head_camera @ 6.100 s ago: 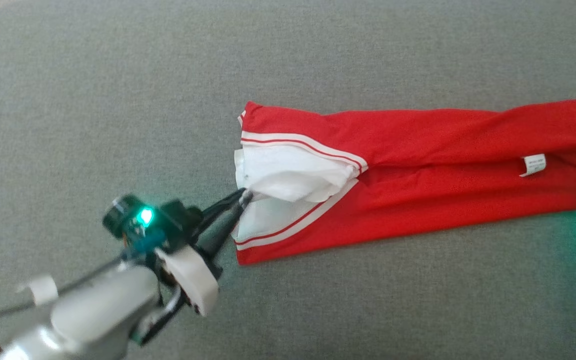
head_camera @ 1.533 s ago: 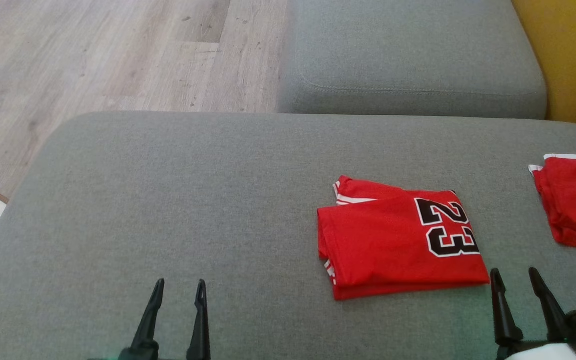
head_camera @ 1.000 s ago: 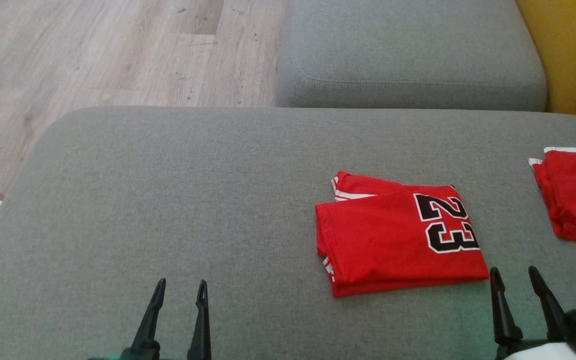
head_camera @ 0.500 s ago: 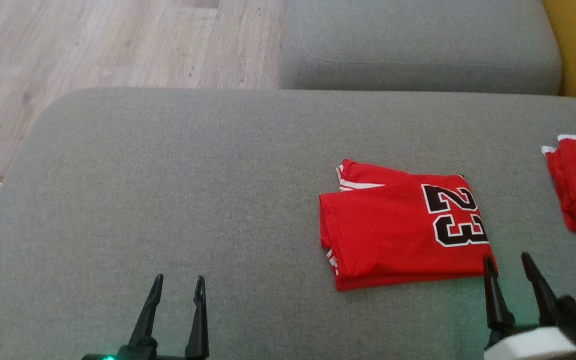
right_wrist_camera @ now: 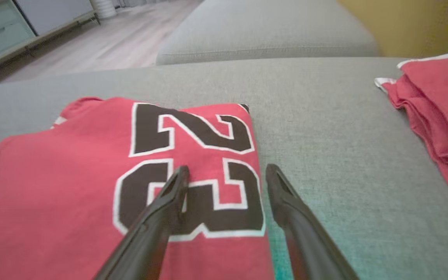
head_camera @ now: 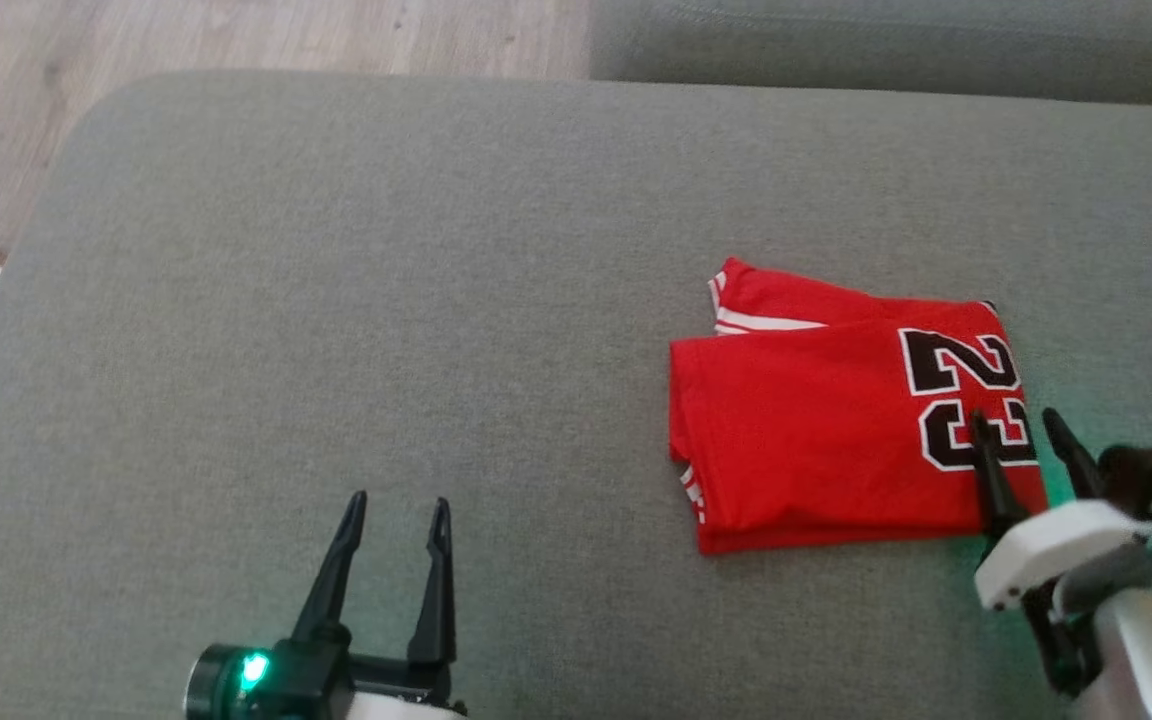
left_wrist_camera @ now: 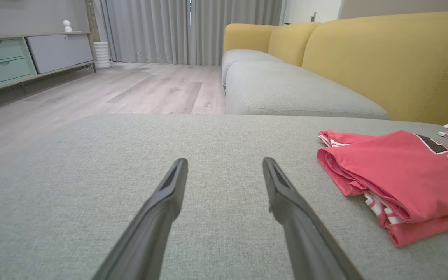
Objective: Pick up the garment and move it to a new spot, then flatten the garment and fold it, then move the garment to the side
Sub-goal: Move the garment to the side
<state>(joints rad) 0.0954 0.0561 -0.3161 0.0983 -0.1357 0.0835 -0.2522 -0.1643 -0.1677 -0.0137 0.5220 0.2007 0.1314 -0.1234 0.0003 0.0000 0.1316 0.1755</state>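
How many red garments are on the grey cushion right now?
2. The folded number-23 jersey lies right of centre; a second red garment sits further right, partly cut off.

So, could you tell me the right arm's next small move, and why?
Probably lower the open right gripper and close on the right edge of the folded jersey: its fingers straddle that edge, and only moving it aside looks left.

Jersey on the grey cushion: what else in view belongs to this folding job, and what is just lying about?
Job:
- jersey, folded
- right hand, open, at its numbered end
- left hand, open, apart from it
- cushion under it

Lying about:
- second red garment
- yellow sofa
- cabinet
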